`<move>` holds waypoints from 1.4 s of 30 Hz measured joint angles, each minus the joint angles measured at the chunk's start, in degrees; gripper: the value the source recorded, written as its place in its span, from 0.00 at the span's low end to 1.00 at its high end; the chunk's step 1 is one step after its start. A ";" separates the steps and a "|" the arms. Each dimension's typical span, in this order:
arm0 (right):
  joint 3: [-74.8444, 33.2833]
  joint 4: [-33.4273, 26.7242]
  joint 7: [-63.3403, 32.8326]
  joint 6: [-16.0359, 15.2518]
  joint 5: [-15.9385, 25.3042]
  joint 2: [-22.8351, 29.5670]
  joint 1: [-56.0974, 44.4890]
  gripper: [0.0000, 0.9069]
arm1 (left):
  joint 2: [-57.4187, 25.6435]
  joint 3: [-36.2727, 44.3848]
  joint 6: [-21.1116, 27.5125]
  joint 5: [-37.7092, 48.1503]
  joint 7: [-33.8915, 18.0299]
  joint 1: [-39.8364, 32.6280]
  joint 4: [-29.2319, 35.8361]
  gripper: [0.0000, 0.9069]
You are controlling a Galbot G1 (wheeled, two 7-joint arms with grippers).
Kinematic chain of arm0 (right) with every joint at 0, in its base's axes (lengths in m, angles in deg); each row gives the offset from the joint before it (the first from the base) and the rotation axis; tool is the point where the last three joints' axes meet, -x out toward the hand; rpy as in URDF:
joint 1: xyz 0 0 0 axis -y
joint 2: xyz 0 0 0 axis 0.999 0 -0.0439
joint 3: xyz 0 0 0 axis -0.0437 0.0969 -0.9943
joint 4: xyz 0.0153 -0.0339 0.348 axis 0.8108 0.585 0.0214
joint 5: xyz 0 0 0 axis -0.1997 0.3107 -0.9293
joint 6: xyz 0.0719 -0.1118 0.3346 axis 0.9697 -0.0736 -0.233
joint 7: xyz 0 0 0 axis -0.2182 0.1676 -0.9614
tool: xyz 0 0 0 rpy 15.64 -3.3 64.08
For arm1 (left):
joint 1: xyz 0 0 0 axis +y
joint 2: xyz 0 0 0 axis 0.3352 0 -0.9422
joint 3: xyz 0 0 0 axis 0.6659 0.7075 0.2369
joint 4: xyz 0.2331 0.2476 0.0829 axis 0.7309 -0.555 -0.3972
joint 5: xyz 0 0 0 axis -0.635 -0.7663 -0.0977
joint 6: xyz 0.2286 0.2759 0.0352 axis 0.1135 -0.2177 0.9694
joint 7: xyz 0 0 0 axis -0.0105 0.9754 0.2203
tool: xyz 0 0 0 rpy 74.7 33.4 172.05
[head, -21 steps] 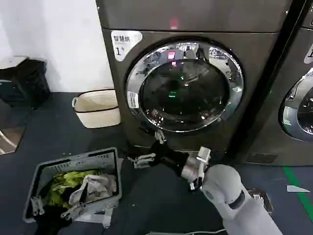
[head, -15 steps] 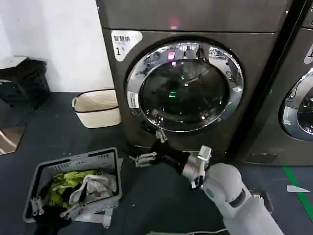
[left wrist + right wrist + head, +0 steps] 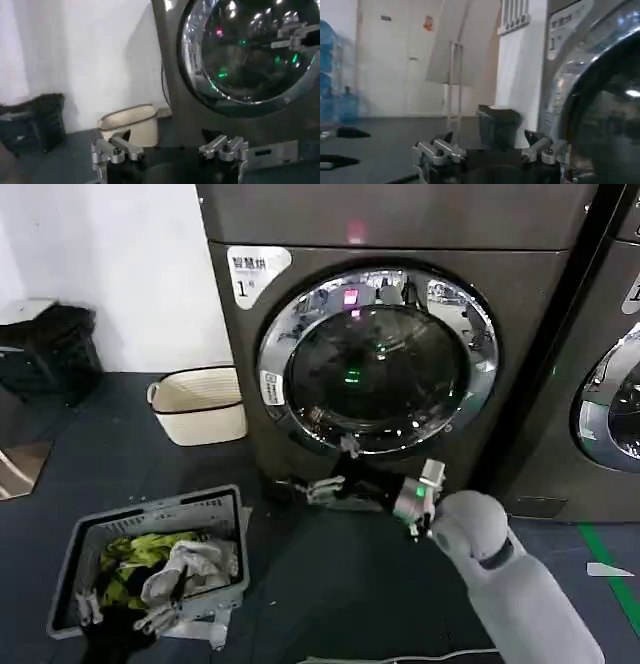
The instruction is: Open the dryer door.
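Right end effector (image 3: 335,469): fingers spread wide, nothing held. It sits just below the dryer door (image 3: 378,362), near the lower-left arc of the chrome ring, not yet touching it as far as the head view shows. The right arm runs down and to the right from the door toward the robot's body.

Left end effector (image 3: 167,150): fingers also apart and empty in its wrist view, pointed toward the door from lower and off to the side.

Dryer door: shut, flush in the machine front, dark glass with green reflections. No handle or latch recess can be made out from here.

Below and left of the door: grey laundry basket (image 3: 150,559) with clothes on the floor. Left of the door, by the wall: cream basket (image 3: 200,404).

Risks (judgement):
- Fingers meet smooth chrome instead of a pull edge; they slip off.
- Pulling at the wrong side (hinge) would load the arm without opening.
- The door swing could strike the forearm.
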 joint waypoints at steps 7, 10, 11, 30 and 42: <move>1.61 -5.58 -2.06 0.25 2.64 2.50 3.10 1.00 | 0.24 -0.05 0.44 -0.03 0.06 -0.13 0.00 1.00; 2.07 -7.42 -3.07 0.50 3.47 3.56 4.07 1.00 | 0.31 -0.12 0.34 -0.43 0.03 -0.19 0.00 1.00; 2.24 -7.84 -3.30 0.50 3.69 3.87 4.30 1.00 | 0.37 -0.12 0.35 -0.43 0.01 -0.19 0.00 1.00; 6.14 -16.16 -4.29 1.11 6.73 9.60 9.97 1.00 | 0.44 -1.13 -0.19 -1.60 2.69 -0.26 0.00 1.00; 7.50 -21.30 -4.25 2.09 8.03 12.29 12.62 1.00 | 0.40 -1.23 1.38 0.22 3.03 -0.80 0.00 1.00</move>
